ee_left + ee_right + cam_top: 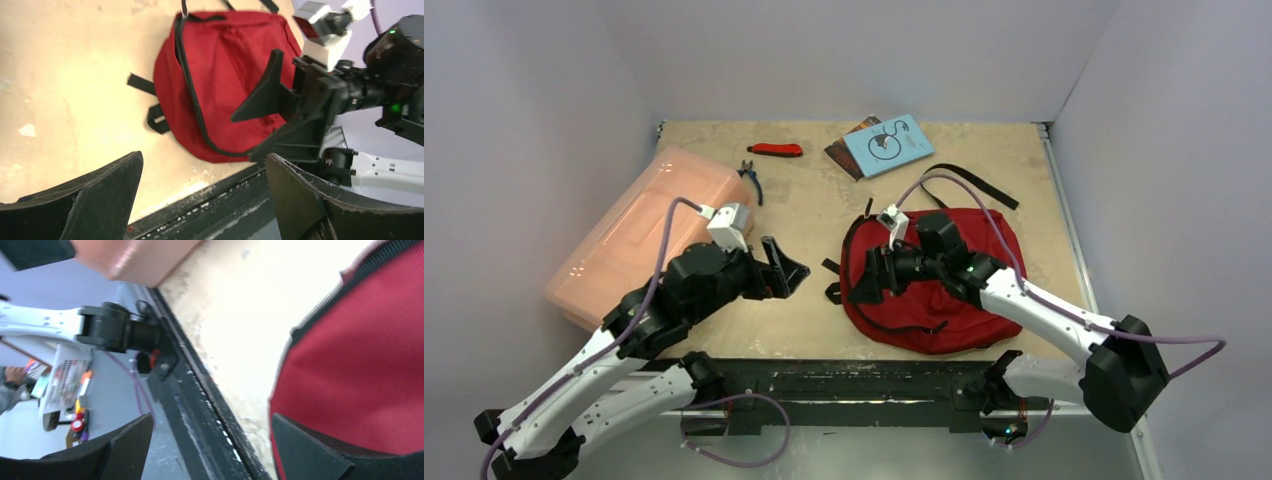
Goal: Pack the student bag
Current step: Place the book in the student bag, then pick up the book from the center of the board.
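Note:
The student bag, a red fabric backpack with black zippers, lies flat on the table right of centre. Its black webbing strap trails toward the back. My right gripper is open and empty, hovering over the bag's left edge and pointing left. In the right wrist view one finger is over the red fabric, the other beyond the table's front edge. My left gripper is open and empty, just left of the bag, above bare table. The left wrist view shows the bag and the right gripper.
A pink translucent box lies at the left. At the back lie a blue booklet on a brown book, a red utility knife and pliers. The black front rail runs along the near edge.

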Controlling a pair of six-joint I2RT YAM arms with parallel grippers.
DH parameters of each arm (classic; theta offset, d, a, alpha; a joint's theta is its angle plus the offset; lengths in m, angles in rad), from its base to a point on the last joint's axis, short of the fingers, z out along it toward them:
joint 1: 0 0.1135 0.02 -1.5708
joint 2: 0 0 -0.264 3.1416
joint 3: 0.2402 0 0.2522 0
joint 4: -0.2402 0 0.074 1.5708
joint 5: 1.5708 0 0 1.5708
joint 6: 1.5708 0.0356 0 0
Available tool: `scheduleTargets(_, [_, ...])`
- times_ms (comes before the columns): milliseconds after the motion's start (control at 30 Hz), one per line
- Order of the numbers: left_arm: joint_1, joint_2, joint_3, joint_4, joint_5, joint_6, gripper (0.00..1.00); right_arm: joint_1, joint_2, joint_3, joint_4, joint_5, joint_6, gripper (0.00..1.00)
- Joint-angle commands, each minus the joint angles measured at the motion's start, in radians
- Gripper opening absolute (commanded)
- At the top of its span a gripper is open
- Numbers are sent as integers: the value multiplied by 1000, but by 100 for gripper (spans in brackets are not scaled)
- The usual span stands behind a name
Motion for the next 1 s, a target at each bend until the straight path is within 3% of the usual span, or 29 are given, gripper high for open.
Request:
scheduleTargets(0, [4,-45,52,-80,-147,63,93,-9,-40,211,40,-74,-44,96])
scheduleTargets(133, [4,-54,50,-93,-134,46,93,-72,29,362,-31,287,26,99])
scheduleTargets(200, [3,-54,52,-92,-117,34,93,-142,106,419,-31,383,110,99])
scheduleTargets(433, [4,-87,37,-105,-63,-35,93,-391,493,513,222,373,389,99])
scheduleTargets(667, [4,-193,-27,-120,-55,-89,93,-433,838,733,304,361,535,99])
scheduleTargets(967, [4,-235,-21,-158,-93,-59,93,-453,1047,819,374,393,756,92])
